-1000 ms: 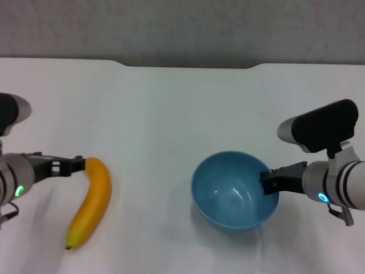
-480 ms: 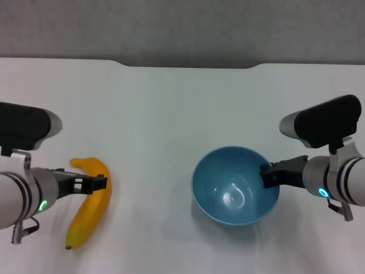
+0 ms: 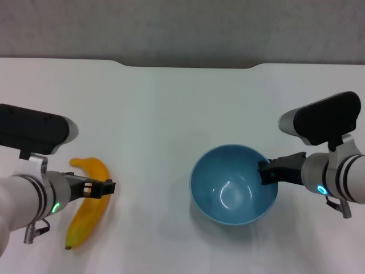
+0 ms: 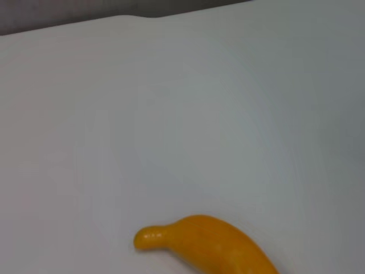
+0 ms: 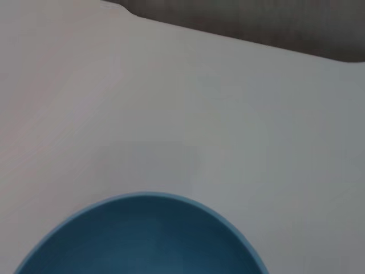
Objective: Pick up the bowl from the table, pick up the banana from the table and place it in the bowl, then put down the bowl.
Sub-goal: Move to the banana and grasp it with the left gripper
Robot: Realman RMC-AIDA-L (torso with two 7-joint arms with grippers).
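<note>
The light-blue bowl [image 3: 234,184] is right of centre on the white table [image 3: 171,114]. My right gripper [image 3: 266,172] is shut on its right rim and holds it just off the tabletop. The bowl's far rim and inside fill the low part of the right wrist view [image 5: 142,240]. The yellow-orange banana [image 3: 82,217] lies at the left, stem end farthest from me. My left gripper [image 3: 109,187] reaches across the banana's middle, its tip past the banana's right side. The left wrist view shows the banana's stem end [image 4: 211,242] on the table.
The table's far edge has a notch [image 3: 188,64] with a dark gap and a grey wall behind. White tabletop lies between banana and bowl.
My left arm has swung right, from the banana's stem end to across its middle. The bowl has risen and shifted slightly with my right gripper.
</note>
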